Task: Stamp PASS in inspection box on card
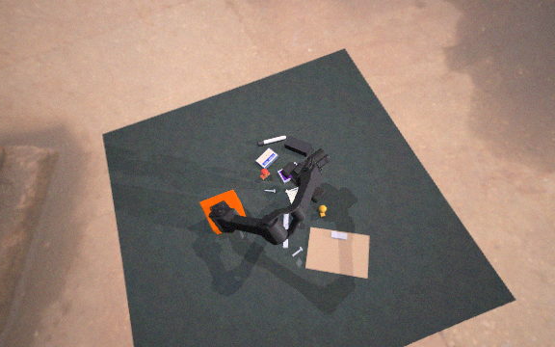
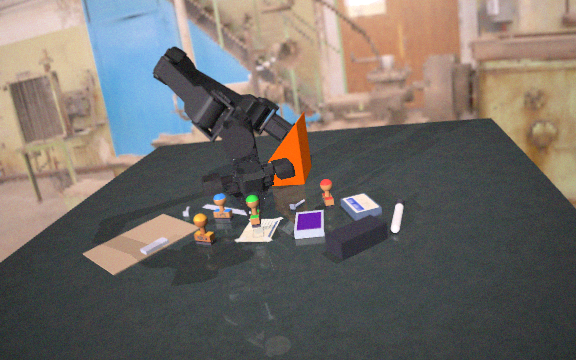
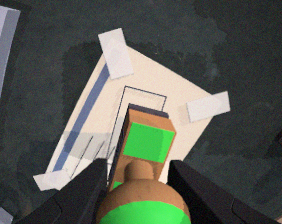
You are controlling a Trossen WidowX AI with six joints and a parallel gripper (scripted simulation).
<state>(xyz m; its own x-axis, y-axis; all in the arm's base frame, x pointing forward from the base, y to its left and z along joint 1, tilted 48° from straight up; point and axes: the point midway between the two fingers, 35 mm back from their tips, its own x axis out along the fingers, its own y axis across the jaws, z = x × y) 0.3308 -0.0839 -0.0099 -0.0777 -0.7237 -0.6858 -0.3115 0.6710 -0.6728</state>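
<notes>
My gripper (image 3: 137, 168) (image 2: 253, 196) is shut on the green-knobbed stamp (image 3: 145, 223) (image 2: 252, 206), holding it upright by the neck. The stamp's base, with a green label on top, is over the outlined inspection box (image 3: 144, 90) on the beige card (image 3: 152, 70) (image 2: 269, 229) (image 1: 291, 195). The base hides most of the box, and I cannot tell whether it touches the card. The card is taped at its corners. The purple ink pad (image 2: 309, 220) (image 1: 284, 174) (image 3: 1, 63) lies just right of the card in the exterior view.
Orange-knobbed (image 2: 201, 227) (image 1: 323, 210), blue-knobbed (image 2: 220, 205) and red-knobbed (image 2: 326, 191) (image 1: 264, 173) stamps stand around the card. A dark block (image 2: 356, 236), a white marker (image 2: 397, 216), a blue-white box (image 2: 361, 205), flat cardboard (image 2: 128, 247) (image 1: 337, 252) and an orange wedge (image 2: 295, 155) are nearby.
</notes>
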